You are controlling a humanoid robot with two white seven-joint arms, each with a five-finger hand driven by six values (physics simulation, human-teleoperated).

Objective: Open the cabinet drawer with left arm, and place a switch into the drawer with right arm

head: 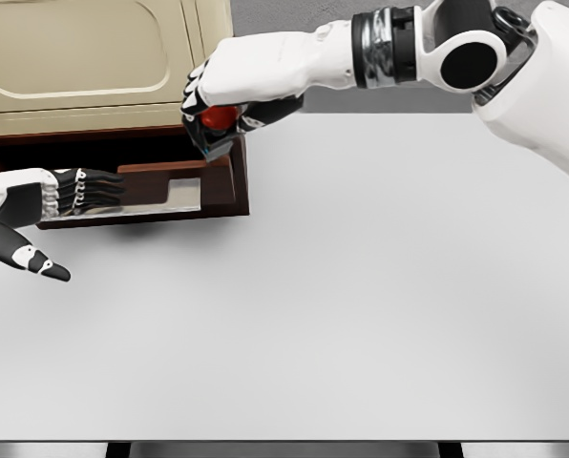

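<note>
Your right hand (213,114) sits in the upper left of the frame, its fingers curled down around the switch (220,117), of which you can see a red top and a bluish edge poking out below the knuckles. It hangs over the right-hand end of the drawer (170,196), close to the dark wooden side wall, so you are in the placing step: the drawer is already pulled out from under the cream cabinet (94,57) and its dark inside lies exposed. Your left hand (74,194) comes in at the left edge with its fingers laid out fairly straight over the drawer's front lip and its thumb apart lower down; it holds nothing that you can make out. What comes next, by my reading, is to lower the switch and nudge it toward the picture's left so it clears the side wall before you loosen the fingers; released here, it may catch the rim and tip out onto the white table (380,286). Whether the switch already touches the wall cannot be told from this view.
</note>
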